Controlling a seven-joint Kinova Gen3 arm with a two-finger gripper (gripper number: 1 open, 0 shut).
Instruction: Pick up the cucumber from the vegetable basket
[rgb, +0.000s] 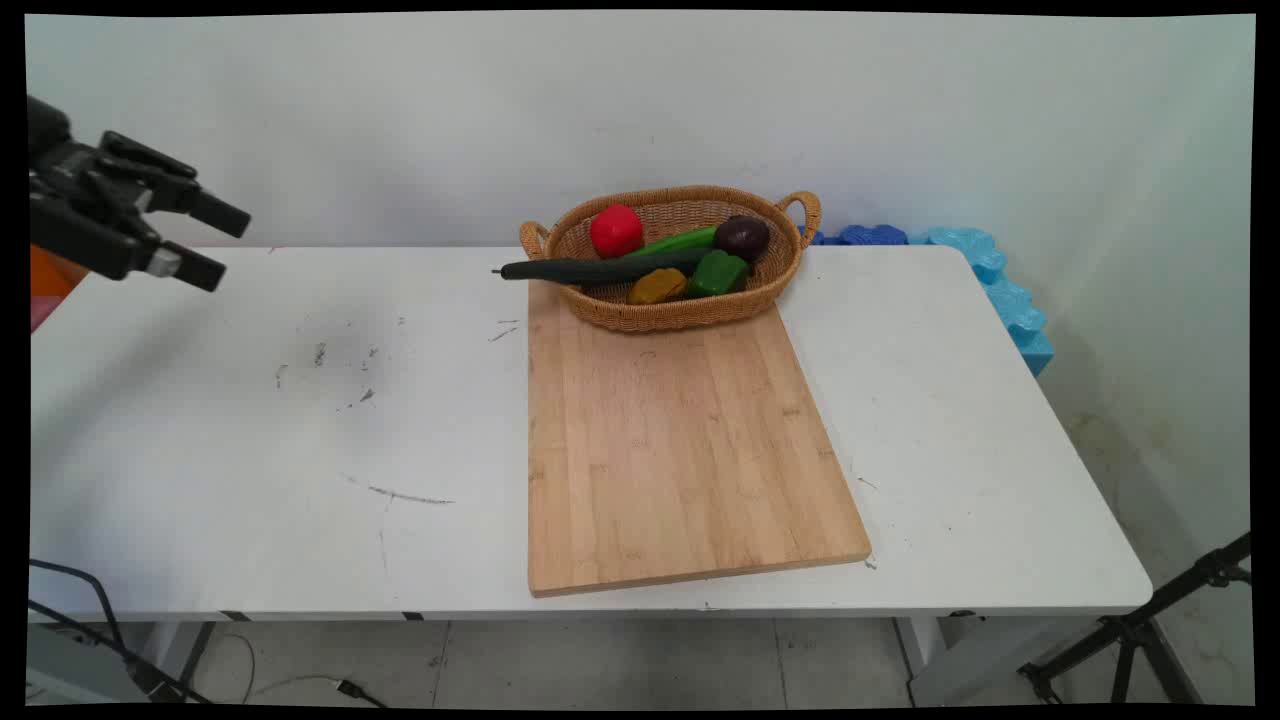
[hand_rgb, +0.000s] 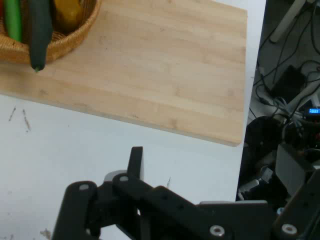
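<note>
Cutting board (rgb: 680, 440) lies nearest cam, mid table (rgb: 250, 450). Basket (rgb: 690, 310) sits on board's 12 o'clock end w/ veg (rgb: 616, 230) inside; dark cucumber (rgb: 590, 269) overhangs rim toward 9 o'clock. Gripper (rgb: 215, 243) hovers at 9-10 o'clock, well apart from basket, fingers spread, empty. Hand view: second finger hidden, basket cut off.

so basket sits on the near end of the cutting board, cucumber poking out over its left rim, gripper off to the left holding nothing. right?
One error: the basket sits on the far end of the cutting board, by the wall, not the near end; the main view shows it. The rest holds: the cucumber pokes out over its left rim, and the gripper is off to the left, holding nothing.
</note>
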